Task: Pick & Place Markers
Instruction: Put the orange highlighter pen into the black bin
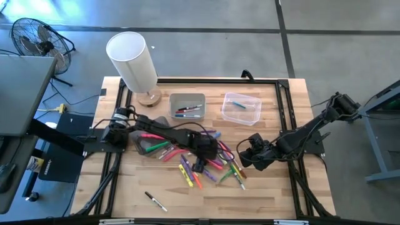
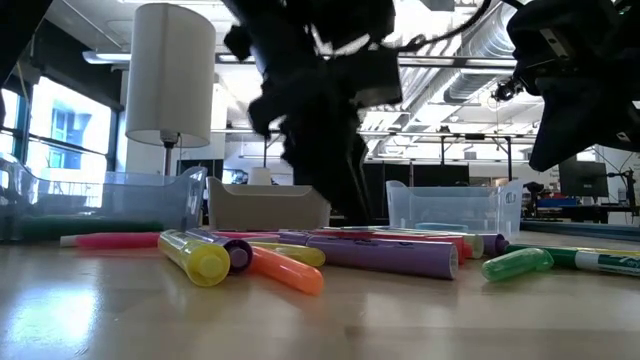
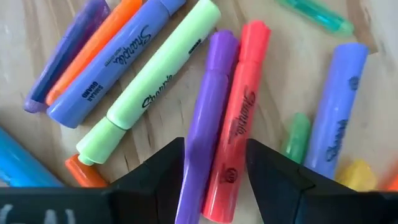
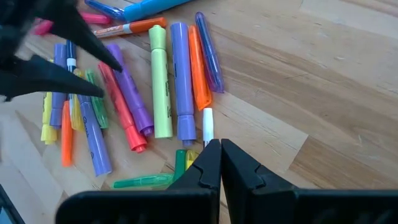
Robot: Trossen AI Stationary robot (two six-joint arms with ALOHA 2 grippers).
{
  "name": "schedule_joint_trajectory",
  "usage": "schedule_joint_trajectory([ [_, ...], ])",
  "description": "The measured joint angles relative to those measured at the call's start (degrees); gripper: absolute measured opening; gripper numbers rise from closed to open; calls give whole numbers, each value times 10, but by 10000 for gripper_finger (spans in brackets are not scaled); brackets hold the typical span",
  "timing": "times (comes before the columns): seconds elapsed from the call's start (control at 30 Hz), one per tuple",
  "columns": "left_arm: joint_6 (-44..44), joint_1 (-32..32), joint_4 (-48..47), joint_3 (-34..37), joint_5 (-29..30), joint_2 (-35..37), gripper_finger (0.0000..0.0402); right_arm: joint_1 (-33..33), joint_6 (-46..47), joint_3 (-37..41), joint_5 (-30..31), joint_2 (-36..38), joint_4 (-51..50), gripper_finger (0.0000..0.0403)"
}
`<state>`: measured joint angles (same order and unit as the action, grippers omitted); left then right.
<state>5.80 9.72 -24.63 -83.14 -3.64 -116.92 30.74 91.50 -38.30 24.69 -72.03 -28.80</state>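
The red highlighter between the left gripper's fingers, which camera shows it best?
The left wrist view: the red highlighter fills the frame beside a purple one, between the open left gripper. The right wrist view shows it smaller; the high and low views don't show it clearly.

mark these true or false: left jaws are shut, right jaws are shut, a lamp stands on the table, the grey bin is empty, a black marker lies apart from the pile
1. Left gripper jaws are shut: false, open, straddling a purple marker and a red marker.
2. Right gripper jaws are shut: true.
3. A lamp stands on the table: true.
4. The grey bin is empty: false, it holds markers.
5. A black marker lies apart from the pile: true.
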Motion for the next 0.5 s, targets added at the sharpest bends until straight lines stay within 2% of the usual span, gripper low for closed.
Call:
schedule_joint_trajectory([
  [0.13, 23, 6, -47, -37, 23, 1, 165, 0, 0, 0, -1, 0, 0, 0],
  [0.3, 15, 6, -57, -38, 12, 1, 164, 0, 0, 0, -9, 0, 1, 0],
  [0.5, -1, 13, -60, -37, 11, 1, 121, 0, 0, 0, -9, 0, 1, 0],
])
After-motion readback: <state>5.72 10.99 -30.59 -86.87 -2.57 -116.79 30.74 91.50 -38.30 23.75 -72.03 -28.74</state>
